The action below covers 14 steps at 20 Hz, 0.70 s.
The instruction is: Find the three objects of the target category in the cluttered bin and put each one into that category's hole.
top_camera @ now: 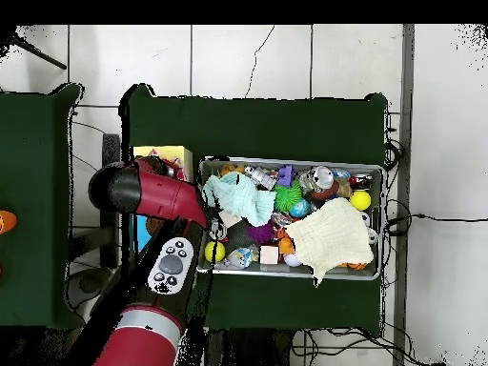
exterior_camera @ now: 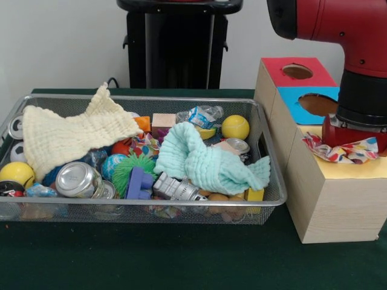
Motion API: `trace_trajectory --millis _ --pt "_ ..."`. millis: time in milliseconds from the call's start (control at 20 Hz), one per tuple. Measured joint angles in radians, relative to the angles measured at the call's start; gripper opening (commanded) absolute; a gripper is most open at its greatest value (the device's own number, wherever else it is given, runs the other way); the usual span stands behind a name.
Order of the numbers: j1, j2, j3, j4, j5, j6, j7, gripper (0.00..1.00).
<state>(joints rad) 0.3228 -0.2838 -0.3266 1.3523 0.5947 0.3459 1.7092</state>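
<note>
A polka-dot cloth (exterior_camera: 344, 151) lay bunched on the yellow-faced cube (exterior_camera: 338, 199) beneath my arm's wrist (fingers hidden, grip untellable), so I judged the drop underway, needing release into its hole.

Gripper fingers hidden behind polka-dot cloth (exterior_camera: 343, 151) on yellow-faced cube (exterior_camera: 338, 199), cube's hole covered by arm (exterior_camera: 361, 90), bin (exterior_camera: 151, 101) contents partly concealed under cream cloth (exterior_camera: 72, 136) and mint cloth (exterior_camera: 205, 160), cubes largely masked by arm overhead.
</note>
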Motion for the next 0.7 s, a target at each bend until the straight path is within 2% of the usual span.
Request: trace_trajectory --millis 250,700 --pt "0.024 0.015 -0.034 -0.011 0.014 0.001 0.009 1.0" --pt "0.023 0.015 -0.034 -0.011 0.015 0.003 0.009 1.0"
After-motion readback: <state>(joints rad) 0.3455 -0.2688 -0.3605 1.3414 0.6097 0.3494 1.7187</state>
